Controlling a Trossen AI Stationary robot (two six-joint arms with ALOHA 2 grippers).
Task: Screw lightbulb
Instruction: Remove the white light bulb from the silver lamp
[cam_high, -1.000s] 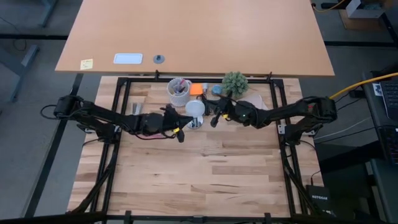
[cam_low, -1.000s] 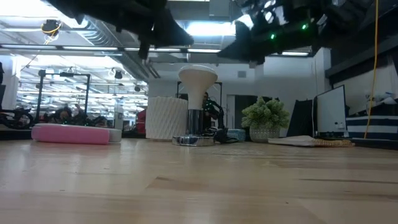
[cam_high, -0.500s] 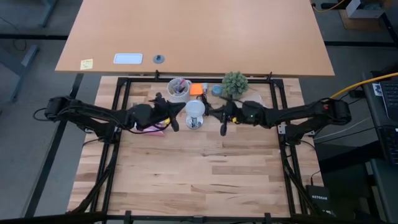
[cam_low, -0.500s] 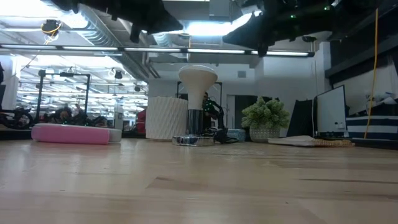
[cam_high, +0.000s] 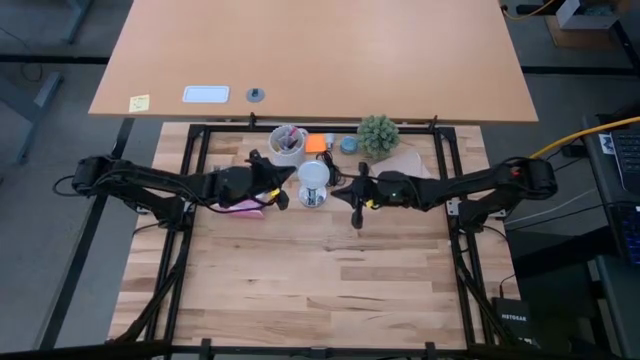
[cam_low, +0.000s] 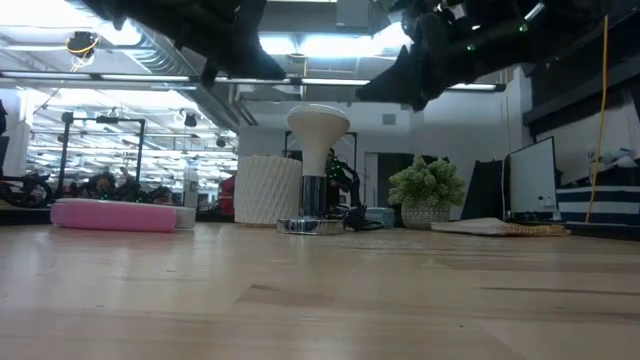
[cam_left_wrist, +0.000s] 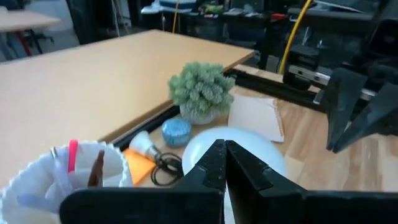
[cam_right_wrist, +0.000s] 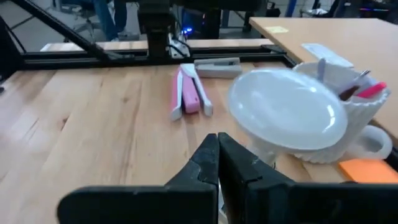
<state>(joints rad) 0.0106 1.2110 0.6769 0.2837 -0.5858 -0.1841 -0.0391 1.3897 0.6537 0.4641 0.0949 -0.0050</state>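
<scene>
Bulb (cam_low: 318, 128): a smooth, frosted white globe is standing upright on a silvery metal neck, which is sitting in a round, shiny fitting (cam_low: 311, 226) flat on the counter; from above the bulb (cam_high: 313, 177) is showing as a pale disc between the two grippers, touched by neither.
Left gripper (cam_high: 283, 199): dark, matte fingers are pressing together, holding nothing, hovering above the counter just beside the bulb; its wrist view is showing the fingertips (cam_left_wrist: 217, 155) meeting in a narrow wedge with the white dome just past them.
Right gripper (cam_high: 356, 215): fingers likewise pinched shut and empty, hanging on the bulb's other side, a little nearer the front edge; its fingertips (cam_right_wrist: 217, 148) are pointing toward the bulb's glossy dome (cam_right_wrist: 287, 109).
Counter (cam_high: 320, 280): pale butcher-block wood in jointed strips is lying inside a black metal frame.
Cup (cam_low: 268, 189): a white, finely ribbed cylinder is standing behind the bulb, holding pens.
Pink bar (cam_low: 112, 215): a long, rounded pink piece is lying flat, off to the left arm's side.
Plant (cam_high: 378, 132): a small, bushy green tuft is sitting in a pale pot at the back edge.
Orange pad (cam_high: 316, 143): a flat square is lying between cup and plant.
Tan card (cam_left_wrist: 255, 116): a thin, flat sheet is resting beside the plant.
</scene>
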